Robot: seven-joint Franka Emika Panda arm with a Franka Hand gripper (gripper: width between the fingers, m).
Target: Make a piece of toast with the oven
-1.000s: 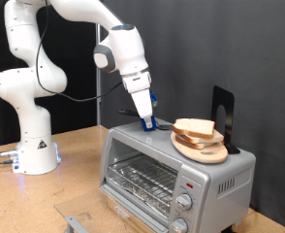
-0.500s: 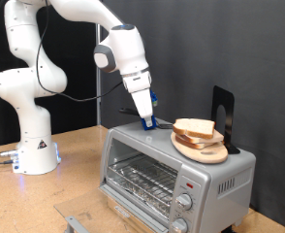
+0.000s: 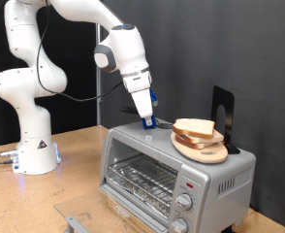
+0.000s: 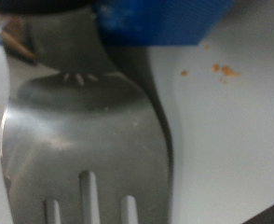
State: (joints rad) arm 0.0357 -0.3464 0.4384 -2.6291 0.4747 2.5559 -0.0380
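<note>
**Spatula on the oven roof, short of the bread**

The end effector point(image 3: 147, 118) is low over the top of the oven point(image 3: 172, 170), its fingers pinching a metal spatula point(image 4: 86, 140) with a black handle. The wrist view shows the slotted blade lying nearly flat on the pale roof, with a few crumbs point(image 4: 221, 69) scattered nearby. In the exterior view the blade points toward the wooden plate point(image 3: 202, 150), which sits near the oven roof's back right corner.

To do this well, I judge the blade should stay flat and low so its leading edge slips under the slice instead of shoving it; pushing slowly would keep the plate from sliding toward the roof's edge.

The plate carries the piece of toast point(image 3: 194, 128), pale and still unbrowned, resting on top of what looks like a stack of bread. The oven's door is open, folded down; inside, the wire rack point(image 3: 141, 178) holds nothing I can see.
</note>
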